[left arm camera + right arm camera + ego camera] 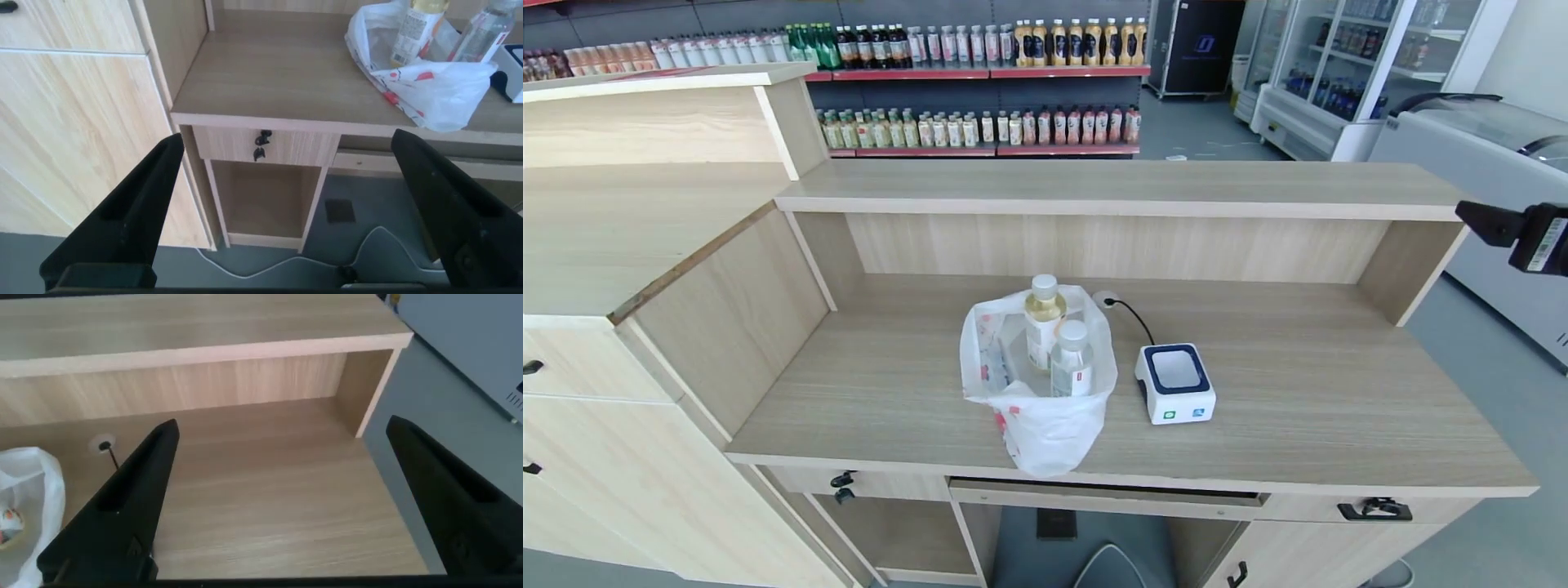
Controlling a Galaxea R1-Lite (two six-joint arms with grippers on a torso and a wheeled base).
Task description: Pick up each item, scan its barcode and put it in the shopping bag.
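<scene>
The wooden counter (pixel 1339 392) carries no loose item that I can see, so I judge that the task is at its end or very near to it. What is left is mainly to check the result and not to disturb it. The white shopping bag (pixel 1045 429) stands near the front edge of the counter, its mouth open upward and its lower part hanging a little over the edge. Any further move close to it should be slow and come from above, because a push from the side could tip the soft bag toward the floor. The scanner (pixel 1174 382) sits just beside the bag on the robot's right, with its window facing up. Inside the bag two bottles stand upright, the taller bottle (pixel 1044 322) behind and the smaller bottle (pixel 1072 359) in front, touching or almost touching each other. The left gripper (pixel 288 139) is held low, in front of the counter's left part, and looks toward the drawer (pixel 261 145). Its fingers (pixel 131 212) are spread wide and grasp nothing. The right gripper (pixel 279 425) hangs high at the counter's right end, also spread wide and empty.
</scene>
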